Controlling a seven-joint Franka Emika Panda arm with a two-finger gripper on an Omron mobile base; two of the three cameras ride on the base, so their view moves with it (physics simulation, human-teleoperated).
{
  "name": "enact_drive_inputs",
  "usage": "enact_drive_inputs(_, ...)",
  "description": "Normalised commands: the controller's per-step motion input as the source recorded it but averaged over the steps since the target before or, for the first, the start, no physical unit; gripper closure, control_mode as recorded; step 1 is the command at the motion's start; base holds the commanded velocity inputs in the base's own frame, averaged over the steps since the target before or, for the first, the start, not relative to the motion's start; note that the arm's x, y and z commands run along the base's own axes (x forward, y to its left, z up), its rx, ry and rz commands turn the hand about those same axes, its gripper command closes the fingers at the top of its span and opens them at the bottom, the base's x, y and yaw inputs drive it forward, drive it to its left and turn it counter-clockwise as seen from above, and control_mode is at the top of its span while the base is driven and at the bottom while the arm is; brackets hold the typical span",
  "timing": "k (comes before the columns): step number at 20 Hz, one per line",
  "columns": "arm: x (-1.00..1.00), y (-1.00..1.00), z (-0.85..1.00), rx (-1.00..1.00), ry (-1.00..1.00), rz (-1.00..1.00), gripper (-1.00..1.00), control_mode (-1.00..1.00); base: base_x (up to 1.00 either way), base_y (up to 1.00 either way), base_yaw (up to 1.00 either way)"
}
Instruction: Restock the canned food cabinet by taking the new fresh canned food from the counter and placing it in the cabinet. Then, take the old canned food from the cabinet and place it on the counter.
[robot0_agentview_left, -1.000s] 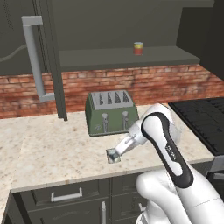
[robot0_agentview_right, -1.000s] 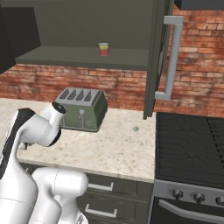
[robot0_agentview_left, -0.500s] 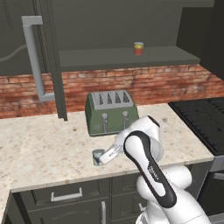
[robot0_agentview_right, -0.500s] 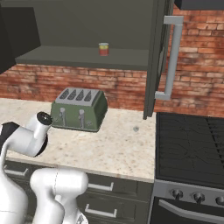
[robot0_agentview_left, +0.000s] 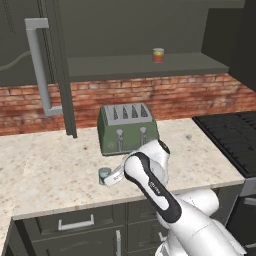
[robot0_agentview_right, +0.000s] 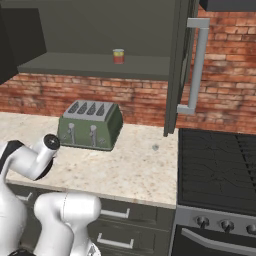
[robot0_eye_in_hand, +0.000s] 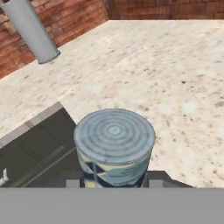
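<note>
In my hand view the blue-grey can (robot0_eye_in_hand: 114, 148) sits at the bottom centre of the frame, lid up, with my tool (robot0_eye_in_hand: 114, 183) clamped on its sides; only the dark tops of the fingers (robot0_eye_in_hand: 158, 177) show at either side of it. In the left base view that can (robot0_agentview_left: 104, 175) is at centre-left, held out past the front edge of the surface (robot0_agentview_left: 45, 170) or right over it, I cannot tell which, with the dark drawers (robot0_agentview_left: 75, 225) below it. Behind the arm, at the middle of the frame, a green toaster (robot0_agentview_left: 127, 128) stands on the surface close to the brick wall (robot0_agentview_left: 200, 92). At the right edge lies the black stovetop (robot0_agentview_left: 232, 140). Further up, the red can (robot0_agentview_left: 158, 55) stands upright on the cabinet (robot0_agentview_left: 135, 65) shelf, in the upper middle, well apart from everything else. The open cabinet door (robot0_agentview_left: 57, 65) hangs at the upper left with its long grey handle (robot0_agentview_left: 39, 65).
</note>
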Motion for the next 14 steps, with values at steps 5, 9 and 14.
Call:
enact_drive_inputs(5, 0.44, 0.09, -0.51, -0.09, 0.0, 0.0, 1.0, -1.0, 0.0, 0.0, 0.0)
enact_drive_inputs(9, 0.49, 0.05, -0.5, -0.1, -0.02, 0.0, 1.0, -1.0, 0.0, 0.0, 0.0)
enact_drive_inputs(14, 0.29, 0.1, -0.09, -0.02, -0.01, 0.0, -1.0, -1.0, 0.0, 0.0, 0.0)
